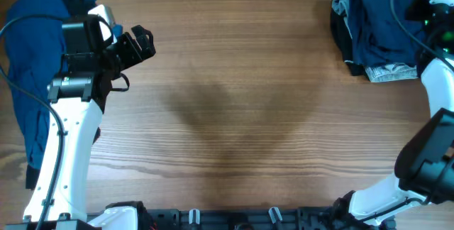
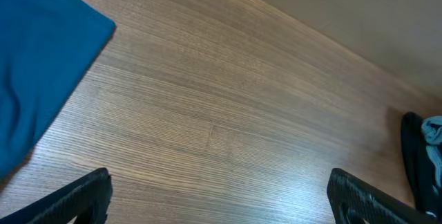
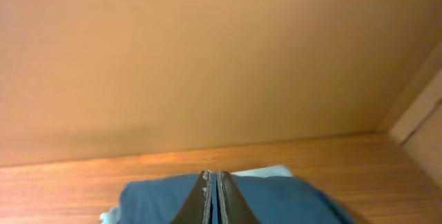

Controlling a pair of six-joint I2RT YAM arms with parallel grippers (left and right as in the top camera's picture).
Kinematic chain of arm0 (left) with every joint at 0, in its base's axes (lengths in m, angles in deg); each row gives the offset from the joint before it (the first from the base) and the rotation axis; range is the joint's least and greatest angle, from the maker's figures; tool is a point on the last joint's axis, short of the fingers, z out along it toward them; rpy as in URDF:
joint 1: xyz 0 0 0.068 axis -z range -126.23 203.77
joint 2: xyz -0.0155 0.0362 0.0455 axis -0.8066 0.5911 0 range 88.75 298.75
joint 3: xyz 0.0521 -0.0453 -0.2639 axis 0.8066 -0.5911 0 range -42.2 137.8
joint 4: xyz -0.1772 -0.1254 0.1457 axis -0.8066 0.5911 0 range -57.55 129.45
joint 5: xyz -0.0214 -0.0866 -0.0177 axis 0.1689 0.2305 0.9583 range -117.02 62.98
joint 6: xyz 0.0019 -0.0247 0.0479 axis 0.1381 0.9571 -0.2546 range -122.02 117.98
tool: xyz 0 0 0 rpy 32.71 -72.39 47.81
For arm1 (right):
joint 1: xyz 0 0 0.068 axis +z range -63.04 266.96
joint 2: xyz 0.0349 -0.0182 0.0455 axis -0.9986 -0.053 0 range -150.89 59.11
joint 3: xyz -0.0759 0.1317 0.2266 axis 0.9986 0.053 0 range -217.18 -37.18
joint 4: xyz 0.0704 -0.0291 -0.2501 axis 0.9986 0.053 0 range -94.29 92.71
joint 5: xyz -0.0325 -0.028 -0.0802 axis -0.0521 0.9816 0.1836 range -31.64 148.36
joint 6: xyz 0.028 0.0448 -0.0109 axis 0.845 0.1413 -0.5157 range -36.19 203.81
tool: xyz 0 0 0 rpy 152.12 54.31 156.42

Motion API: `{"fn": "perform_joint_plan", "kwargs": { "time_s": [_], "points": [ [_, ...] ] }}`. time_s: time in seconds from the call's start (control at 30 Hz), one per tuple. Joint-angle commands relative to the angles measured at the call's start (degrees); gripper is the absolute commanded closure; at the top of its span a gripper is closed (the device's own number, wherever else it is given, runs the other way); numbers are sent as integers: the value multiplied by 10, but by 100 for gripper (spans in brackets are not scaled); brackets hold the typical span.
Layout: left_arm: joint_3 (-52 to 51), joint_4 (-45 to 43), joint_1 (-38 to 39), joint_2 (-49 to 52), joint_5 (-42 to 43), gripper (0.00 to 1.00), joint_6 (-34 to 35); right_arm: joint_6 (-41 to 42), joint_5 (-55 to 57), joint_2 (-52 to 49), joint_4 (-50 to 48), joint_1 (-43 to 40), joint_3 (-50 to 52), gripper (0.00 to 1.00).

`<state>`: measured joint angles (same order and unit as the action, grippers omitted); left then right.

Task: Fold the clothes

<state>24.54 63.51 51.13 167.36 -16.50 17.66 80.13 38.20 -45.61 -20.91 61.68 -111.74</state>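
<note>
Your left gripper (image 1: 142, 44) stood wide open at the upper left of the overhead frame, above the wooden table (image 1: 234, 116), just beside the loose blue garment (image 1: 32, 67) lying along the left edge. Your right gripper (image 3: 213, 195) had its fingers pressed together over the stack of clothes (image 1: 376, 35) in the upper right corner. You could not tell whether it pinched any cloth.
</note>
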Motion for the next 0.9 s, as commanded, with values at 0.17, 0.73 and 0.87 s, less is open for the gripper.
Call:
{"fn": "perform_joint_plan", "kwargs": {
  "time_s": [0.17, 0.73, 0.87],
  "points": [
    [4, -2, 3, 4, 5, 0, 1, 3, -18, -173, -4, 52, 3, 96],
    [4, -48, 3, -97, 16, 0, -67, 23, -22, 243, 134, 52, 3, 0],
    [4, -1, 3, -194, 16, 0, -133, 24, -20, 371, 198, 52, 3, 1]
  ]
}}
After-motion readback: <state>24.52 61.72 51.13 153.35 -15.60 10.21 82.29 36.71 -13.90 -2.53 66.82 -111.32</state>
